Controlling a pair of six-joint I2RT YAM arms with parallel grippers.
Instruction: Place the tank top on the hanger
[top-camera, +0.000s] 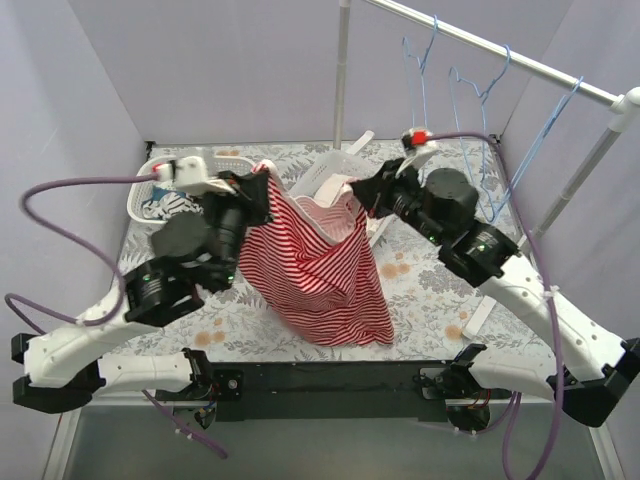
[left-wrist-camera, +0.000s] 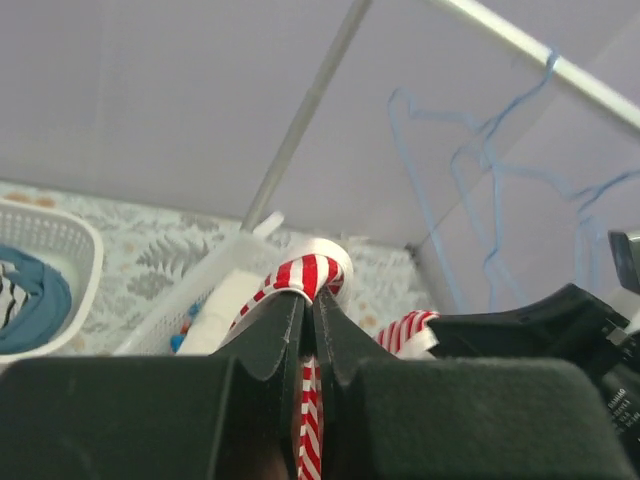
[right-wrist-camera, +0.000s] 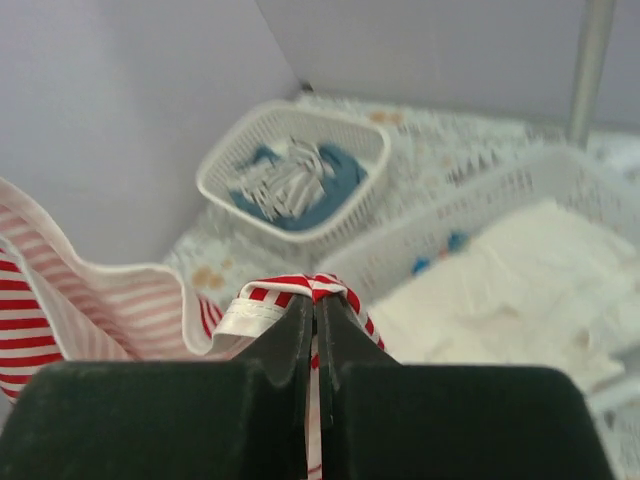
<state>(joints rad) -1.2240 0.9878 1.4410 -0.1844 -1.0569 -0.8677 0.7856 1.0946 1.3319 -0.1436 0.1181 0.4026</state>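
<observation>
The red-and-white striped tank top (top-camera: 318, 272) hangs spread between my two grippers above the table, its hem reaching down toward the near edge. My left gripper (top-camera: 260, 190) is shut on one shoulder strap, which bunches over the fingertips in the left wrist view (left-wrist-camera: 310, 275). My right gripper (top-camera: 362, 195) is shut on the other strap, seen pinched in the right wrist view (right-wrist-camera: 315, 290). Several blue wire hangers (top-camera: 470, 90) hang from a white rail (top-camera: 520, 62) at the back right, above and beyond the right gripper.
A small white basket (top-camera: 165, 195) with blue and black-and-white striped clothes stands at the back left. A larger white basket (top-camera: 335, 175) with cream-white cloth stands behind the tank top. A white upright post (top-camera: 343, 70) rises at the back. The rail's other post (top-camera: 590, 165) stands at the right.
</observation>
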